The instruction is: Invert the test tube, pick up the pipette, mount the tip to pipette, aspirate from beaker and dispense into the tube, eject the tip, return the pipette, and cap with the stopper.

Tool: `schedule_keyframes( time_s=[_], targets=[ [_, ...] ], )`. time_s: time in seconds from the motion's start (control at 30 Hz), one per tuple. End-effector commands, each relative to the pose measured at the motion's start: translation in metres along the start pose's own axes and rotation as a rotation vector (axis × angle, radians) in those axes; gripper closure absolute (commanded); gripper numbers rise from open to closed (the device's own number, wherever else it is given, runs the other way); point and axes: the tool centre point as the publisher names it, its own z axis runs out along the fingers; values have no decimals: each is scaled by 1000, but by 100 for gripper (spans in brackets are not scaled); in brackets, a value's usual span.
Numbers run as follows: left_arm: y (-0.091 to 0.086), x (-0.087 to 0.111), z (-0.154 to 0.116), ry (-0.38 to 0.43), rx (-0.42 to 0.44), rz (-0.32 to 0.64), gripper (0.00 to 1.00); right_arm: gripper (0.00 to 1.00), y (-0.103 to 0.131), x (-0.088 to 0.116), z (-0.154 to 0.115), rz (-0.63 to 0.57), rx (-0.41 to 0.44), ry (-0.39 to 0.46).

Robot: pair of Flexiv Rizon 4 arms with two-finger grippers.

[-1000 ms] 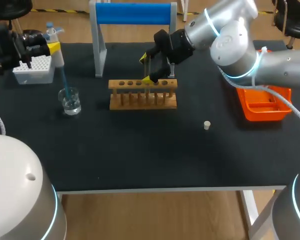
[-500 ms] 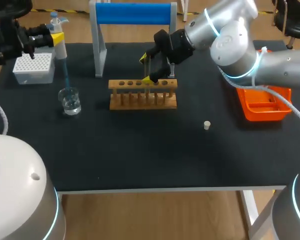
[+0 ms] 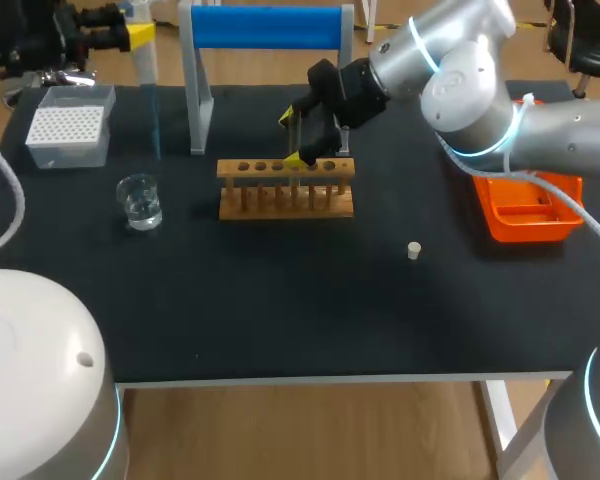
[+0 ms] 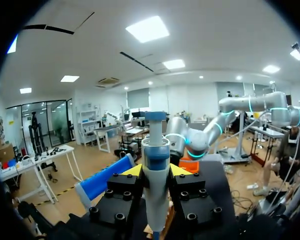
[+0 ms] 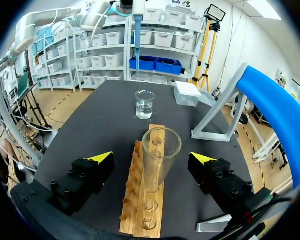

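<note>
My left gripper (image 3: 130, 38) hangs high over the table's back left, shut on the white pipette (image 3: 143, 50). The pipette's blue tip (image 3: 155, 120) points down, above and behind the glass beaker (image 3: 140, 201). In the left wrist view the pipette (image 4: 156, 185) stands clamped between the yellow fingertips of the left gripper (image 4: 156, 171). The clear test tube (image 5: 160, 155) stands upright in the wooden rack (image 3: 285, 187). My right gripper (image 5: 150, 160) is open, one finger on each side of the tube and clear of it. A small white stopper (image 3: 414, 250) lies right of the rack.
The white tip box (image 3: 70, 134) sits at the back left, behind the beaker. A stand with a blue bar (image 3: 265, 28) rises behind the rack. An orange tray (image 3: 525, 212) lies at the right edge.
My left arm has lifted the pipette out of the beaker, up and toward the back right. The right arm and the test tube have stayed put.
</note>
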Motion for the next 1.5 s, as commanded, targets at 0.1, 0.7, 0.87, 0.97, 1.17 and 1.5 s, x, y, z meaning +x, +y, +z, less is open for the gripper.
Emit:
schedule_keyframes(
  time_s=[0.1,0.7,0.87,0.97,1.17,1.5],
  targets=[
    [-26,5,27,45,-7,-11,100,0,0,0,0,0,3,0],
    [-78,6,108,169,30,-30,100,0,0,0,0,0,3,0],
    [-85,8,127,196,44,-43,100,0,0,0,0,0,3,0],
    [-88,8,136,210,56,-48,100,0,0,0,0,0,3,0],
    [-94,11,155,229,59,-56,100,0,0,0,0,0,3,0],
    [-96,17,178,269,70,-60,100,0,0,0,0,0,3,0]
  ],
)
